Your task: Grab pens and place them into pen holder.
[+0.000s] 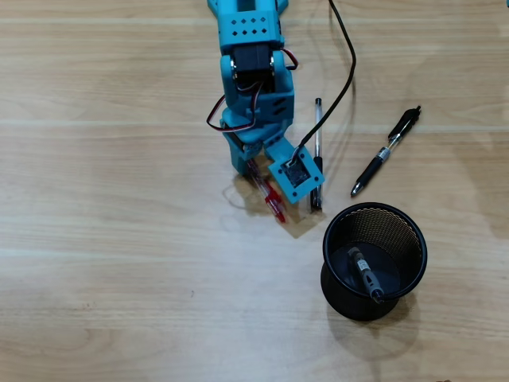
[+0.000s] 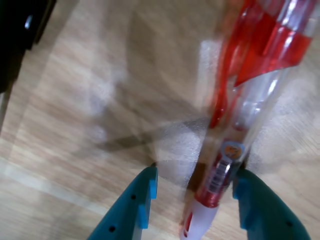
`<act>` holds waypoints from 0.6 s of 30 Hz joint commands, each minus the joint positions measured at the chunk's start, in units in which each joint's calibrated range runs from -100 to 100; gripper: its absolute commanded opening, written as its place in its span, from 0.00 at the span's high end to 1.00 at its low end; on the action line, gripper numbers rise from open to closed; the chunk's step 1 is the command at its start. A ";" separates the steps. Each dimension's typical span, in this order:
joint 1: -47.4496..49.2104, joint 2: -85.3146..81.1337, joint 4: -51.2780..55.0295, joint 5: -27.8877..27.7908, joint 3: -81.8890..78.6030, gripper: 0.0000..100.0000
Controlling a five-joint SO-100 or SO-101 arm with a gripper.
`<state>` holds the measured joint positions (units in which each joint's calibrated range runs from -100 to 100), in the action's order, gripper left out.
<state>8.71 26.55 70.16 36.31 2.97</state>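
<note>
Red and clear pen (image 2: 240, 125) lies between the teal gripper's (image 2: 192, 192) parted fingers, resting against the right-hand one in the wrist view; a firm grip cannot be confirmed through the blur. Overhead: pen holder (image 1: 374, 261) contains one grey-black pen (image 1: 366, 274); two more pens (image 1: 386, 152) (image 1: 318, 131) lie on the wooden table (image 1: 119, 239).
</note>
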 commanded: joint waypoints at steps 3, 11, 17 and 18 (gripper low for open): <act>-0.49 0.29 -0.55 0.75 1.67 0.93; -1.22 -0.13 -0.46 0.75 1.67 0.98; -3.85 -3.99 0.40 0.34 3.11 0.97; -4.03 -5.59 0.40 0.34 3.11 0.97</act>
<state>6.54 26.63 70.16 36.83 3.68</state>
